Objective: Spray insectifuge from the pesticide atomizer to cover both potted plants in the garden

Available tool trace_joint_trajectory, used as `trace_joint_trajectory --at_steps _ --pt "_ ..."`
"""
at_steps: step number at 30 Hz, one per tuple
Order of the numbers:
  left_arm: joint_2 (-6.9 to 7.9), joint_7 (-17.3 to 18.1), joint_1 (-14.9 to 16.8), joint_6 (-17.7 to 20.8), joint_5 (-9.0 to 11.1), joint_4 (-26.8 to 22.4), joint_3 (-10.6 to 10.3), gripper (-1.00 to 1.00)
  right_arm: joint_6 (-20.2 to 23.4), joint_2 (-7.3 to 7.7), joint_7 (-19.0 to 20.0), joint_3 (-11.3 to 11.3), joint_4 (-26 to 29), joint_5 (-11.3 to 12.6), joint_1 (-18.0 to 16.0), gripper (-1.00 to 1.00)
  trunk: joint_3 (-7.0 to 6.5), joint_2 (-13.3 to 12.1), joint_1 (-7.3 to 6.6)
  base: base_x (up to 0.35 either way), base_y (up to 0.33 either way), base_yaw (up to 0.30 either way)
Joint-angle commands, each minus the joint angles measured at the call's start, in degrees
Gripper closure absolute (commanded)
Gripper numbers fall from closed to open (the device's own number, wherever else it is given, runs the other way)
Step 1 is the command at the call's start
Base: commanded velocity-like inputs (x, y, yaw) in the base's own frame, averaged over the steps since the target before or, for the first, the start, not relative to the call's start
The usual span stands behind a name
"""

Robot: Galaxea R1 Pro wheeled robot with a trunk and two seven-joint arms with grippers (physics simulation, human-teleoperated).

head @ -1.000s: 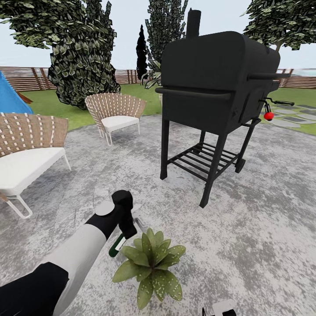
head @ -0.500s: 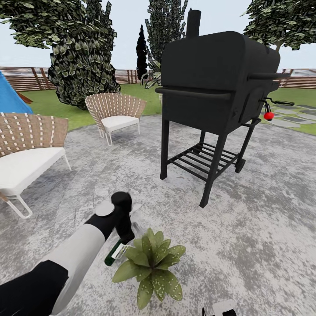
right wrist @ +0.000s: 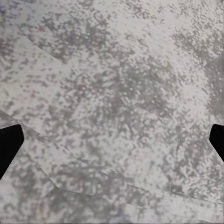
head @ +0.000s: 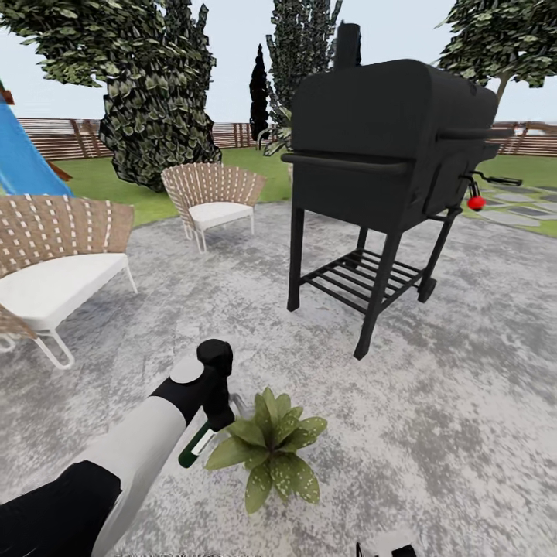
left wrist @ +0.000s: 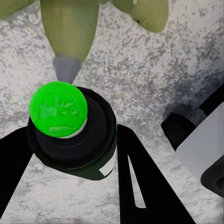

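My left gripper (head: 210, 424) is shut on the pesticide atomizer (head: 193, 447), a dark green-black bottle tilted just left of a potted plant (head: 271, 452). The plant is a low rosette of speckled olive leaves on grey paving in the garden. In the left wrist view the bottle's dark body (left wrist: 79, 147) and its green dot (left wrist: 58, 108) sit between the black fingers (left wrist: 140, 182), with the plant's leaves (left wrist: 70, 23) just beyond. My right gripper (right wrist: 112, 140) hangs open over bare paving, its tips wide apart. A corner of it shows low in the head view (head: 387, 544).
A tall black grill (head: 387, 155) on legs stands ahead to the right. Two wicker chairs (head: 213, 197) (head: 54, 263) stand at the left, with a blue slide (head: 23, 162) behind. Trees, lawn and a brown slat fence (head: 62, 135) ring the paving.
The head camera has shifted, sliding the whole scene a little. The atomizer in my left gripper has tilted and stays close to the plant's left side.
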State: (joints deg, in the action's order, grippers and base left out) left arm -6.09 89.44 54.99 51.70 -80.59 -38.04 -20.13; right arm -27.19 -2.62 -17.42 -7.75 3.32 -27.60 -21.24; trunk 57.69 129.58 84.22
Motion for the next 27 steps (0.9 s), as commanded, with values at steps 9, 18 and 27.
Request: trace_joint_trajectory --at_steps 9,18,27 --pt "-0.24 0.6 0.0 1.0 -0.8 0.0 0.1 1.0 -0.1 -0.02 -0.2 -0.5 0.0 -0.6 0.0 -1.0 0.05 0.0 -0.01 0.002 -0.13 0.175" --pt "-0.4 0.6 -1.0 1.1 -3.8 2.2 0.1 1.0 -0.1 -0.02 -0.2 -0.5 0.0 -0.6 0.0 -1.0 0.09 0.0 -0.01 0.072 -0.104 0.056" --pt "-0.31 0.6 -6.2 1.1 -3.4 3.5 0.2 1.0 -0.1 0.22 -0.2 -0.4 -0.1 -0.7 0.0 -1.0 0.14 0.0 -0.01 0.004 -0.001 0.07"
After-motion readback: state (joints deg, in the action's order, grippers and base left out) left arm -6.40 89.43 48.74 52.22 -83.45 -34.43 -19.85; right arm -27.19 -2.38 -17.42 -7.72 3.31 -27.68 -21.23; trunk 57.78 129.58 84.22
